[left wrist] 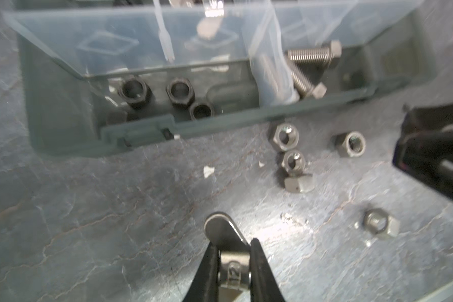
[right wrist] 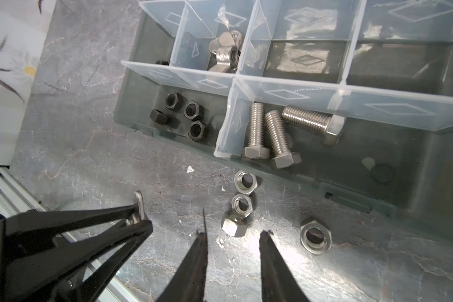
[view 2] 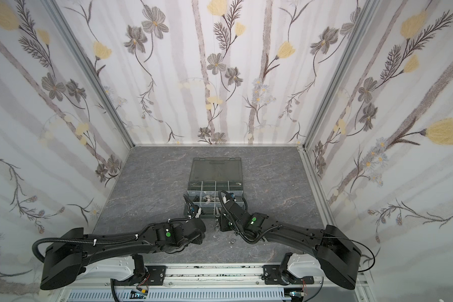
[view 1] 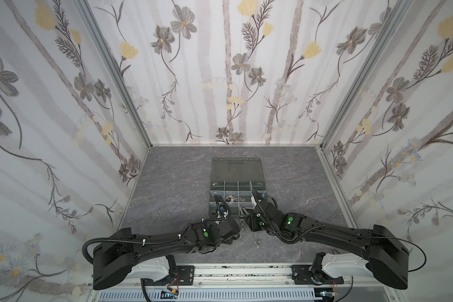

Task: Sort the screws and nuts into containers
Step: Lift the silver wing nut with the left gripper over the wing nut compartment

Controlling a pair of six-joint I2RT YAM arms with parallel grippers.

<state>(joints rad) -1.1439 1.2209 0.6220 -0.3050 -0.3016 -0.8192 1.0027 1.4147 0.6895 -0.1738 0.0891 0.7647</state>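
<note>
Pinches a silver wing nut [left wrist: 221,227] in the left claw [left wrist: 233,243]. Holds the right claw [right wrist: 233,232] spread above loose silver nuts [right wrist: 245,181] on the desk [right wrist: 115,167] — black nuts [right wrist: 191,109] and screws [right wrist: 255,125] in adjoining containers [right wrist: 298,91].

Two black arms on white bases

The left arm [view 1: 131,248] and right arm [view 1: 351,235] wear matte black angular shells, each rising from a glossy white base [view 1: 152,269] fixed to a black screwed plate [view 1: 185,274]. Black corrugated conduit [view 1: 162,240] runs along each, bound by white ties [view 1: 143,241]; a thin black cable [view 1: 425,258] loops behind the right shoulder. Round green markers [view 1: 205,234] sit on the wrist joints. The fingers [right wrist: 271,269] are slim, black and taper to points.
</note>
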